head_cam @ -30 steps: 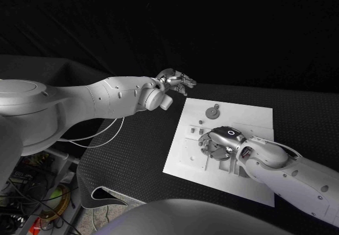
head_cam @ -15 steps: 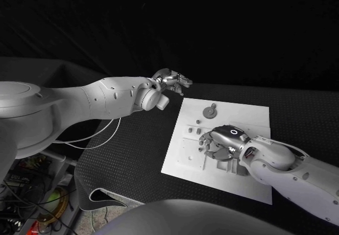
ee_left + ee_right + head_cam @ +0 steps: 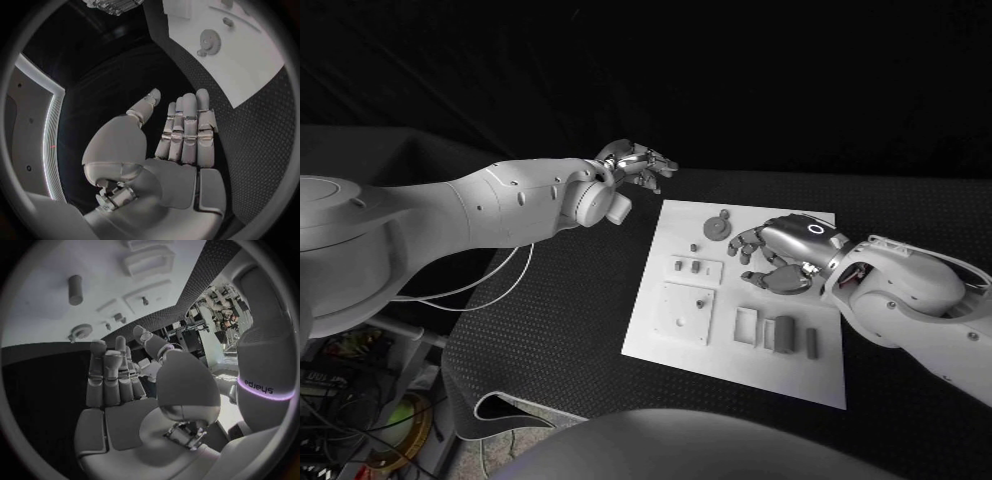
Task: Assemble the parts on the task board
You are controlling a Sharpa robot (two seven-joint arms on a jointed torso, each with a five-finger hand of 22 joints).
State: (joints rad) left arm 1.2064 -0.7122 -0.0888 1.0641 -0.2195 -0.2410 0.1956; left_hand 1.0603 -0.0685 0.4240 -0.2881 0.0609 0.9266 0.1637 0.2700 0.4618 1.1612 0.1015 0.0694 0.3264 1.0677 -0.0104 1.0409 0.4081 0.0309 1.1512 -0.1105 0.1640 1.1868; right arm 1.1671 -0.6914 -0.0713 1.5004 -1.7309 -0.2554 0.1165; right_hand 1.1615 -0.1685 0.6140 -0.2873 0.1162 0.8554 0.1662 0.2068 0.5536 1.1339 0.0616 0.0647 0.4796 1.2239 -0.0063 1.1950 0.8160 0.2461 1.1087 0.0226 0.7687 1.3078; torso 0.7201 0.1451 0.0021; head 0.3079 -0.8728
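The white task board [image 3: 733, 372] lies mid-table. On it are a grey gear [image 3: 717, 227] near the far edge, small pegs [image 3: 687, 266] at the left, and grey blocks [image 3: 785, 332] in slots nearer me. My right hand [image 3: 783, 256] hovers over the board's right middle, fingers apart and holding nothing. In the right wrist view its fingers [image 3: 112, 375] stretch toward the board [image 3: 37, 285], the gear [image 3: 81, 332] and a grey cylinder [image 3: 75, 289]. My left hand [image 3: 635, 163] hangs off the board's far left corner, open and empty. Its fingers [image 3: 186, 132] lie straight, with the gear [image 3: 208, 37] beyond.
A square white plate [image 3: 687, 312] with small studs sits on the board's near left. Black textured table [image 3: 560, 320] surrounds the board. My left forearm [image 3: 488, 215] spans the table's left side. Cables and clutter [image 3: 358, 400] lie beyond the table's left edge.
My right hand has risen from the board's middle slots and moved toward its far right part, uncovering the grey blocks. The left hand has barely moved. The camera has shifted slightly.
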